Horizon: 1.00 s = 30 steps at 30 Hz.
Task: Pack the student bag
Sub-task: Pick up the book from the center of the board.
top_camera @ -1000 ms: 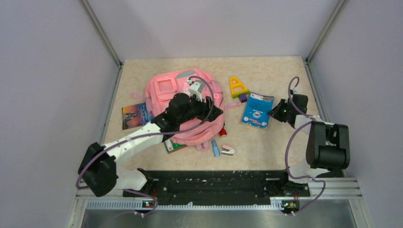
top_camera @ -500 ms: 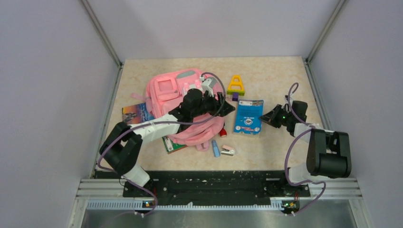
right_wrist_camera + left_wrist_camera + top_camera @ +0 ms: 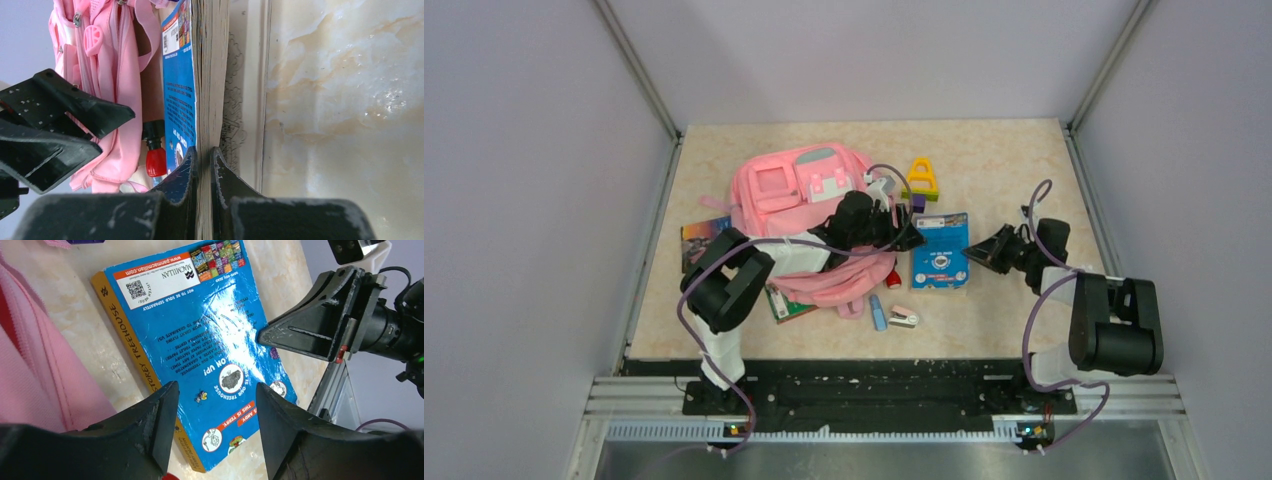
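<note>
The pink student bag point(image 3: 794, 195) lies at the middle left of the table, its edge also in the left wrist view point(image 3: 35, 355) and the right wrist view point(image 3: 115, 75). A blue paperback book point(image 3: 941, 250) lies to its right. My right gripper point(image 3: 977, 255) is shut on the book's page edge point(image 3: 210, 75), lifting that side a little. My left gripper point(image 3: 912, 240) is open and empty, hovering over the book's blue cover point(image 3: 200, 340) near its yellow spine, with my right gripper point(image 3: 310, 330) opposite it.
A yellow triangle toy point(image 3: 921, 177) and a purple block point(image 3: 918, 203) lie behind the book. A blue marker point(image 3: 877, 312) and a pink stapler point(image 3: 904, 317) lie in front of the bag. Another book point(image 3: 702, 238) and a green booklet point(image 3: 786, 305) lie at the bag's left and front. A red cap point(image 3: 156, 161).
My left arm has swung right off the bag and now hovers over the book's left side. My right gripper has dragged the book left toward the bag.
</note>
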Available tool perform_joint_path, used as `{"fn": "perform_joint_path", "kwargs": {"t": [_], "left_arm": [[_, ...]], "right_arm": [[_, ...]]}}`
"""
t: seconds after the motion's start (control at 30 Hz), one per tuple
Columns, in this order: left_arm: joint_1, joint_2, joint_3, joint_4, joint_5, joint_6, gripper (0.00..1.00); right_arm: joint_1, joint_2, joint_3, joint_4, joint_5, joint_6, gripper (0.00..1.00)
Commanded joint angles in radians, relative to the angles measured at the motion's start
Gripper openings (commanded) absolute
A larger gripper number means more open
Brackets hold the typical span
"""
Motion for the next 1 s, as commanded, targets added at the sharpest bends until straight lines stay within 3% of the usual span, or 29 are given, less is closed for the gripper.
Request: {"fn": "perform_joint_path", "kwargs": {"t": [0.0, 0.13, 0.43, 0.6, 0.97], "left_arm": [[-0.015, 0.066, 0.045, 0.024, -0.006, -0.053, 0.6], [-0.022, 0.097, 0.066, -0.037, -0.046, -0.054, 0.57], [-0.039, 0.103, 0.08, -0.186, -0.174, -0.063, 0.63], [-0.04, 0.058, 0.007, -0.141, -0.25, -0.103, 0.67], [-0.051, 0.098, -0.025, -0.055, -0.184, -0.199, 0.68]], "right_arm": [[0.008, -0.027, 0.01, 0.085, -0.037, 0.003, 0.0], [0.008, -0.008, -0.003, 0.111, -0.047, 0.015, 0.0], [0.008, -0.007, 0.0, 0.102, -0.034, 0.009, 0.0], [0.008, -0.007, -0.002, 0.099, -0.022, 0.006, 0.0], [0.008, 0.0, 0.004, 0.044, 0.053, -0.026, 0.0]]}}
